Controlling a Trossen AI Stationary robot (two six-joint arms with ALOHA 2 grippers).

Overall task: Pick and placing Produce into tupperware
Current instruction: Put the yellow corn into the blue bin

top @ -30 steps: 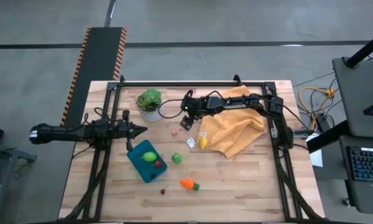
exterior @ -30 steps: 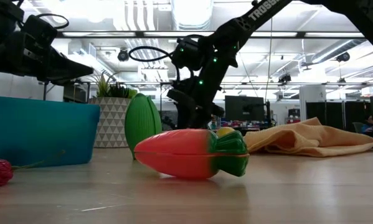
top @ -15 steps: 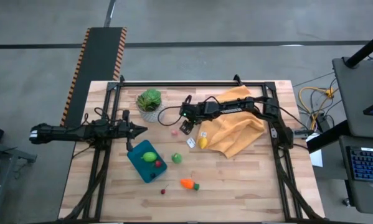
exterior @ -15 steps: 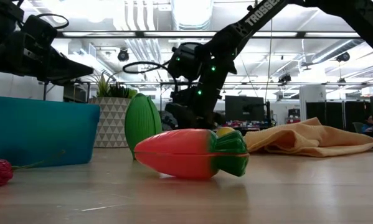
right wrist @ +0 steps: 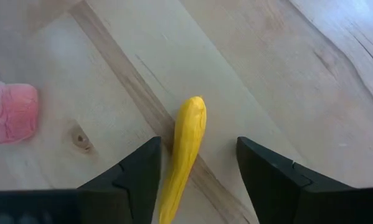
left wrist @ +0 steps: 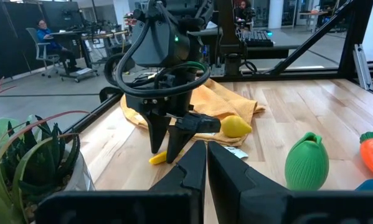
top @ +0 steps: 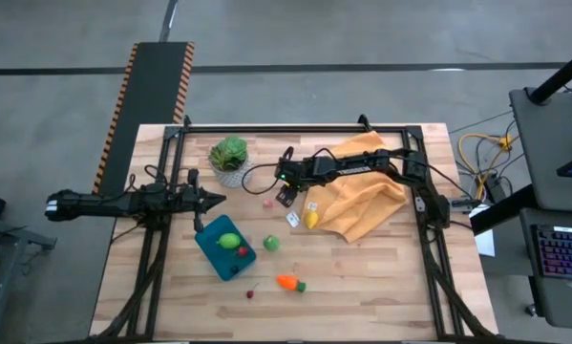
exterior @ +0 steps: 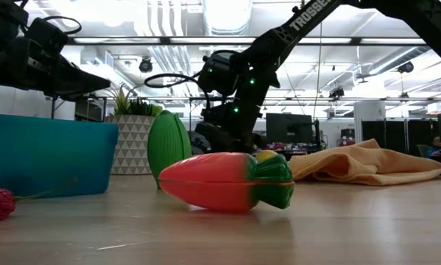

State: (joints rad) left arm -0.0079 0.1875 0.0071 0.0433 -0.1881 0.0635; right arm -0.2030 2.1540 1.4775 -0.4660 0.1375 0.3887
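Observation:
The teal tupperware (top: 224,248) lies near the table's left-middle with a yellow-green piece (top: 228,240) and a small red one inside. Loose produce rests on the wood: a green piece (top: 270,244), an orange carrot (top: 287,283), a cherry (top: 250,293), a lemon (top: 310,219), a pink piece (top: 266,203) and a long yellow piece (right wrist: 183,149). My right gripper (right wrist: 197,143) is open, pointing down, one finger on each side of the long yellow piece without touching it. My left gripper (top: 209,199) is shut and hovers just beyond the tupperware's far end.
A potted green plant (top: 229,158) stands at the far side, left of my right gripper. A crumpled orange cloth (top: 362,196) lies under my right arm. Small white tags (top: 293,219) lie beside the lemon. Bare wood lies along the near edge and near right.
My right gripper has moved a little toward the table's near-left and come down over the long yellow piece, staying open. For the last half second it has held nearly still. The produce has not moved.

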